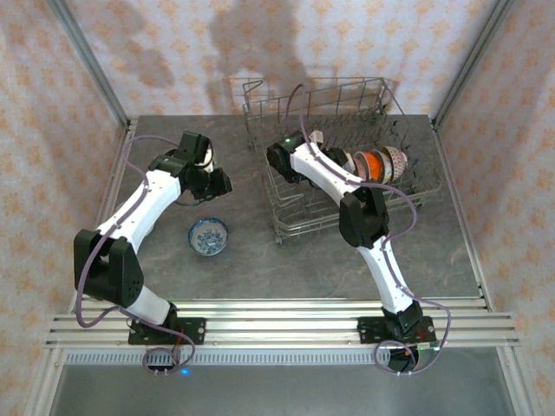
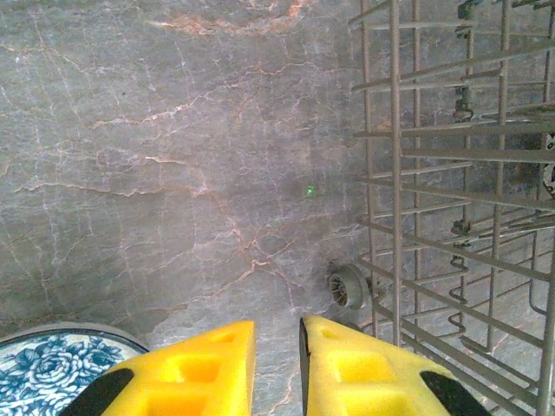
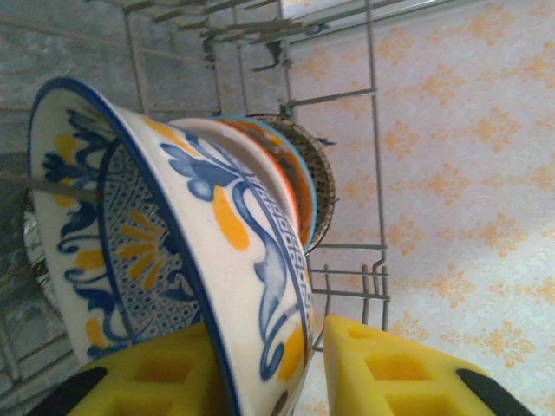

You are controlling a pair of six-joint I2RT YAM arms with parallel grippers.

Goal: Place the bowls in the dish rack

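**Right gripper** [image 3: 269,351]: jaws parted astride the rim of a blue-and-yellow patterned bowl [image 3: 173,225] standing on edge inside the dish rack [image 3: 375,130]. A slim gap seems to separate one finger from its wall. Just beyond it stand an orange bowl [image 3: 282,169] and a brown-patterned bowl [image 3: 323,182].

**Left gripper** [image 2: 277,334]: narrowly parted, empty, over the worktop [image 2: 173,173]. A blue-and-white bowl [image 2: 52,368] lies beside its left finger, and the rack is off its right finger.

The left arm [image 1: 130,212] folds sharply at the elbow and reaches forward, its left pincer [image 2: 277,334] aimed down, jaws a narrow slit apart and empty. The right arm [image 1: 381,260] stretches ahead and leftward, the right pincer [image 3: 269,334] parted wider.
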